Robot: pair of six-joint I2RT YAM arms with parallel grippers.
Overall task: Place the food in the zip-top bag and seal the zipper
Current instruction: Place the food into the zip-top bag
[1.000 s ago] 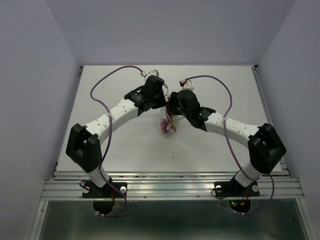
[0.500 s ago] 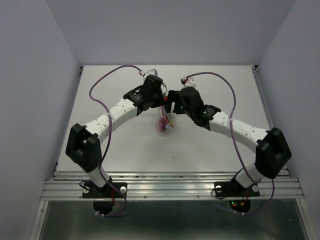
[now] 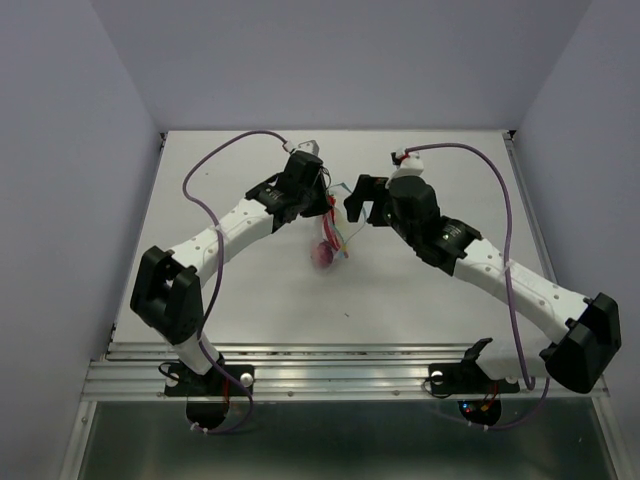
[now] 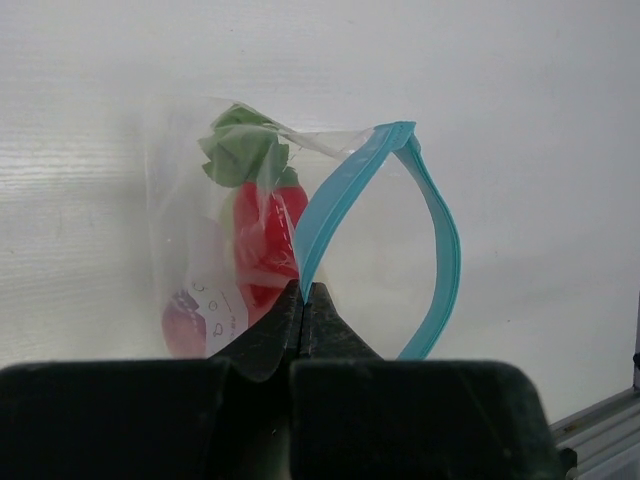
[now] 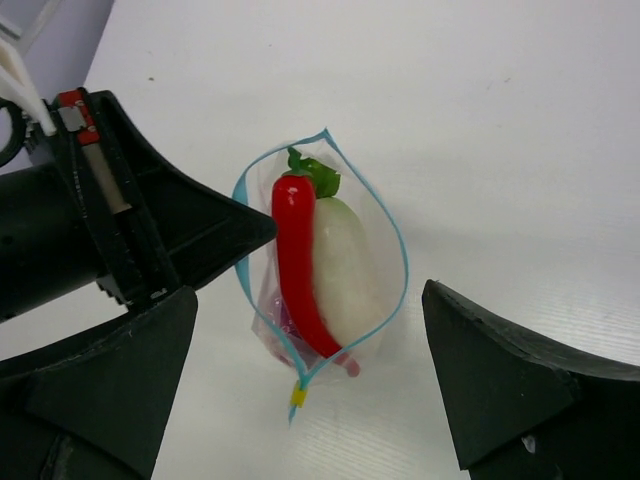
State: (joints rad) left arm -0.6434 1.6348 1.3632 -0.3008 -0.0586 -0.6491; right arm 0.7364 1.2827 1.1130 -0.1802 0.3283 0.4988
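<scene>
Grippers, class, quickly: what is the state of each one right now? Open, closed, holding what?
Left gripper: closed, pinching the zipper of the zip-top bag.
Right gripper: open, holding nothing.

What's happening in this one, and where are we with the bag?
The left gripper is pinched shut on one side of the zipper and holds the zip-top bag by it, with the mouth gaping open. The chili, radish and onion are all inside. The right gripper hangs open above the mouth, holding nothing. The food is in, but the zipper is not sealed yet.
</scene>
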